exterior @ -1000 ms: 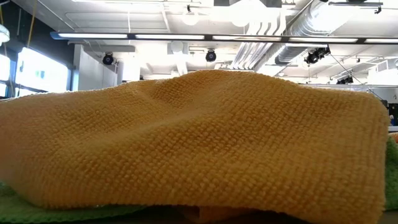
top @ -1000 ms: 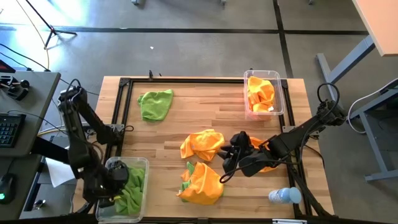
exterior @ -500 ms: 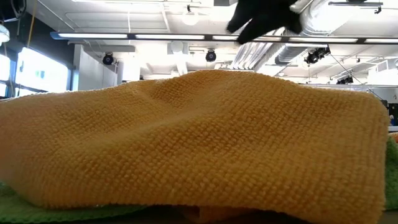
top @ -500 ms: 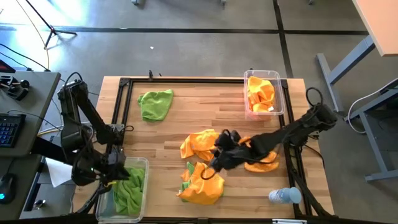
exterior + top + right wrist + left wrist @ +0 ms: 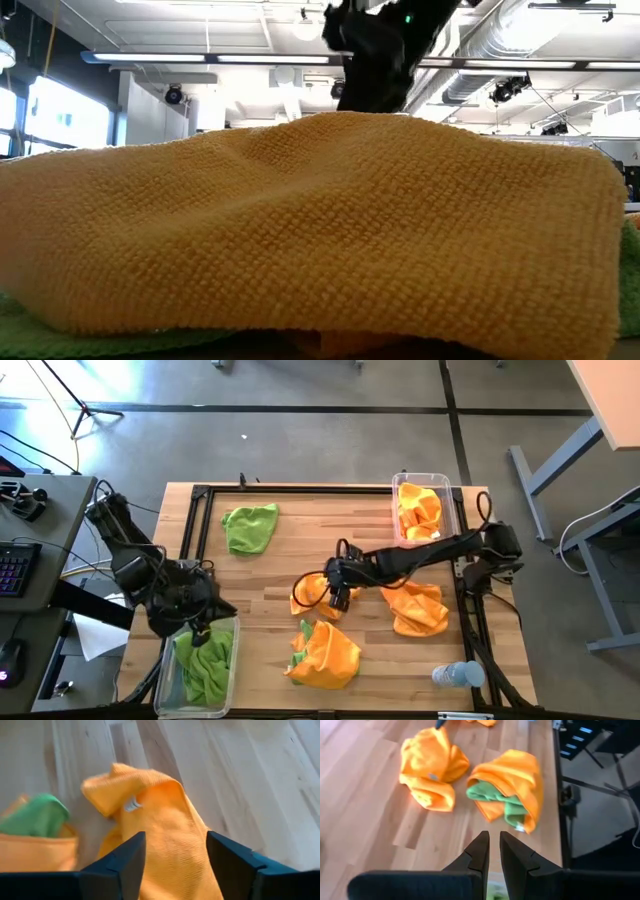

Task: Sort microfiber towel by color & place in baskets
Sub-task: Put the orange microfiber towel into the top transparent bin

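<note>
The right gripper (image 5: 338,592) hangs spread wide over the orange towel (image 5: 318,592) mid-table, lined up to pinch it for the orange basket (image 5: 452,532), while the left gripper (image 5: 200,622), fingers pressed together, sits above the green basket (image 5: 231,668).

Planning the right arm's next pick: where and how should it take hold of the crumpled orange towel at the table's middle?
Probably pinch the raised fold by the white tag on the orange towel, coming straight down; the right gripper already hovers above it with fingers open.
</note>
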